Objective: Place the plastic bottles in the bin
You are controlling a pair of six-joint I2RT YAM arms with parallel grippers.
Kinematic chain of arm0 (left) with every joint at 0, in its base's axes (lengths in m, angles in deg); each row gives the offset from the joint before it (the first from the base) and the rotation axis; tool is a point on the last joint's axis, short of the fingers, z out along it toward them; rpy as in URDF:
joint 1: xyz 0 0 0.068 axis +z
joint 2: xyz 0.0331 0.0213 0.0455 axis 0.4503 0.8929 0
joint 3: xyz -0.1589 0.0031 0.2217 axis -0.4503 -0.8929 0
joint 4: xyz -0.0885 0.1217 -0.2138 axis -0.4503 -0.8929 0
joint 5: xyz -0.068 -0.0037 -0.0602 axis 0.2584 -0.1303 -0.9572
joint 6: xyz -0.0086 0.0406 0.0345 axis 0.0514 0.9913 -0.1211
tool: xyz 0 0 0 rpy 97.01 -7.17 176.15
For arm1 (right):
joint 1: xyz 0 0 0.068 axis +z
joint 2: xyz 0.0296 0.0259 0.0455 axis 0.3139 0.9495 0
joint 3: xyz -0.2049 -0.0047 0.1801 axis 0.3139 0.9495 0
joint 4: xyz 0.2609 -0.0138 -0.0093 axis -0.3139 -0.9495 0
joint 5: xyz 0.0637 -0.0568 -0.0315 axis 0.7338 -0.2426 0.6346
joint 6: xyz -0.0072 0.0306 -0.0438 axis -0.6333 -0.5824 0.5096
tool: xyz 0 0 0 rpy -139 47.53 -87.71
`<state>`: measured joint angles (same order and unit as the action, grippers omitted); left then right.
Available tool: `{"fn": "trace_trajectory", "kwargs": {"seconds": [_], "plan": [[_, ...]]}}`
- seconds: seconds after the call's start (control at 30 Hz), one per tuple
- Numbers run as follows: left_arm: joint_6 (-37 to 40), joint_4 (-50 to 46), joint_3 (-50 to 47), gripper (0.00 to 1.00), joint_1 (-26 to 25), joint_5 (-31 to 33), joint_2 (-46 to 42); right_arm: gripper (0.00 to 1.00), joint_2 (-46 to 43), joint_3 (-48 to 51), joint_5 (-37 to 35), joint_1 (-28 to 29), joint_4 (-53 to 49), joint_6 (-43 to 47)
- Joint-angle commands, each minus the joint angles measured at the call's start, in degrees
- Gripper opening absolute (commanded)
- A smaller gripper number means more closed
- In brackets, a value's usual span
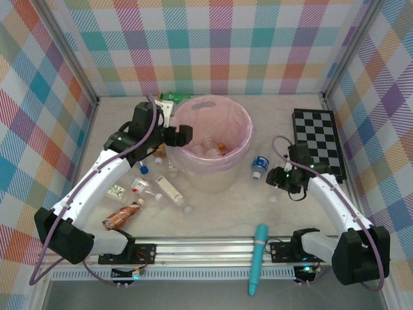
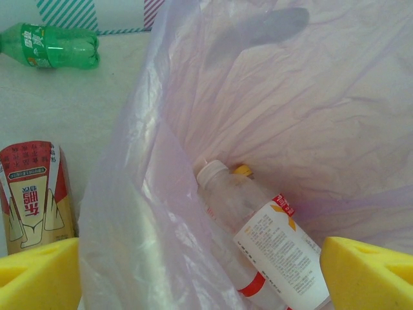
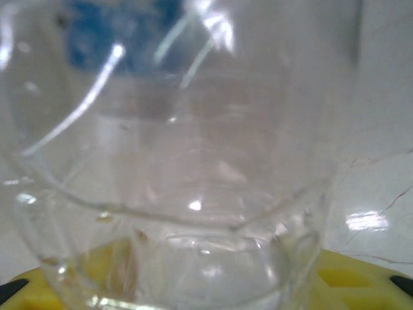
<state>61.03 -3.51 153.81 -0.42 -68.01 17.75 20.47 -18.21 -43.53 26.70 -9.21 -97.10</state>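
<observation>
**Bottles and the big bin**

The pale stone worktop (image 1: 219,210) carries the big round bin with a pink bag (image 1: 244,123). The left pincer (image 2: 200,278) hangs wide and empty over the bin's edge. The right pincer (image 3: 200,284) has a small clear plastic bottle between its fingers. I cannot tell if it squeezes. A clear bottle with a white label (image 2: 274,248) lies inside the bin.

White-shelled left arm (image 1: 97,182) and right arm (image 1: 332,199), black joints (image 1: 64,236), purple cables (image 1: 145,139), yellow-padded left gripper (image 2: 203,274).
</observation>
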Motion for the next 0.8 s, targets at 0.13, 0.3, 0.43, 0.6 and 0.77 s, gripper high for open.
{"fn": "trace_trajectory", "kwargs": {"seconds": [0.13,0.3,0.43,0.6,0.77], "plan": [[0.87,-1.64,-2.27,0.92,1.21,0.95,0.2,0.54,0.62,-20.03,-0.73,-1.79,-12.74,7.97],[0.77,-2.01,-2.5,0.91,1.66,0.43,0.22,0.5,4.09,-35.21,4.65,-1.73,-19.75,11.35],[0.9,-2.43,-2.23,0.91,1.96,-0.14,0.41,0.49,6.96,-44.09,11.07,0.3,-21.27,11.89],[-0.03,-2.6,-2.18,0.91,2.55,-0.66,0.28,0.49,11.63,-53.25,7.13,9.44,-22.36,12.06],[-0.77,-2.07,-2.65,0.91,2.88,-1.43,-0.09,0.47,13.76,-58.4,5.05,16.41,-18.76,9.2]]}}
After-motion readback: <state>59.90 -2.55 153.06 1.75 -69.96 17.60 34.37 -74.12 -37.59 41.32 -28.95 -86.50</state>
